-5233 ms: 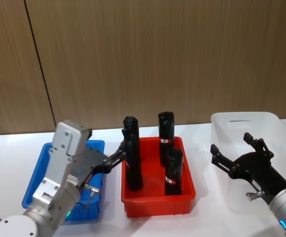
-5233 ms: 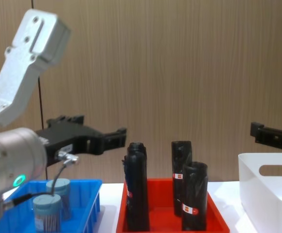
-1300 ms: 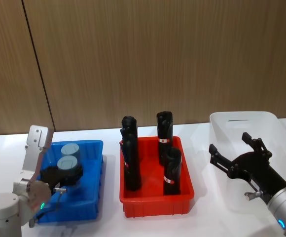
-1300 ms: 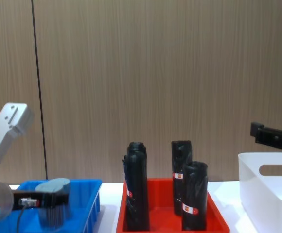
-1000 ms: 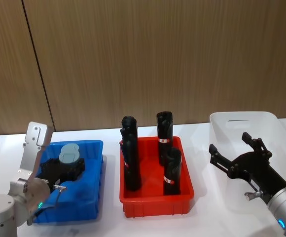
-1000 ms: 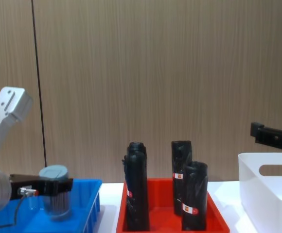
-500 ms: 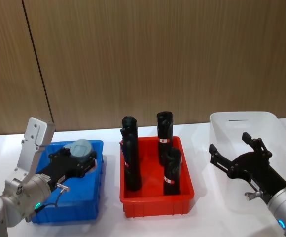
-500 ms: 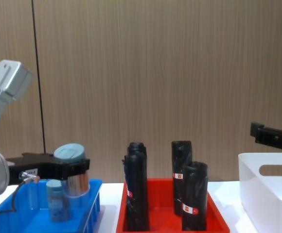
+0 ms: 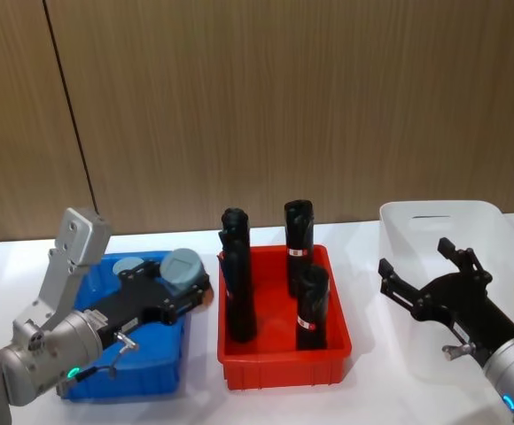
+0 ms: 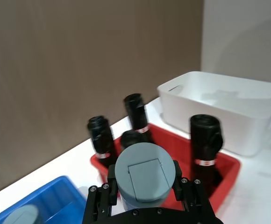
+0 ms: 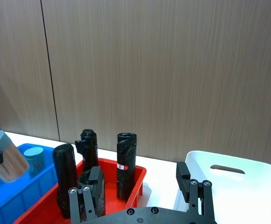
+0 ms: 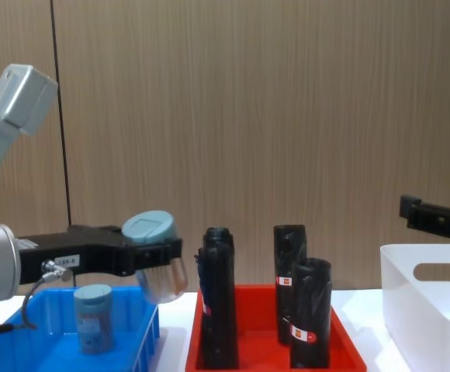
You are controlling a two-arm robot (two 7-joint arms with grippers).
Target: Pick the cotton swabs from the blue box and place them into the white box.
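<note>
My left gripper (image 9: 184, 285) is shut on one of the cotton swabs (image 9: 183, 266), a clear tub with a grey-blue lid, held tilted in the air over the right rim of the blue box (image 9: 161, 375). From the chest, the held tub (image 12: 158, 271) hangs between the blue box (image 12: 150, 327) and the red bin. Another swab tub (image 9: 128, 265) (image 12: 94, 307) stands in the blue box. The left wrist view has the held lid (image 10: 145, 171) close up. My right gripper (image 9: 415, 258) hovers open over the white box (image 9: 434, 216) at the right.
A red bin (image 9: 284, 365) stands between the blue and white boxes. It holds four tall black rolls (image 9: 237, 288) that rise above the bin walls. The white box (image 12: 433, 306) has a handle cutout. A wooden wall closes the back.
My left gripper dropped into the blue box, shut on a swab tub, lifted it and carried it right to the box's right rim. The right arm has not moved.
</note>
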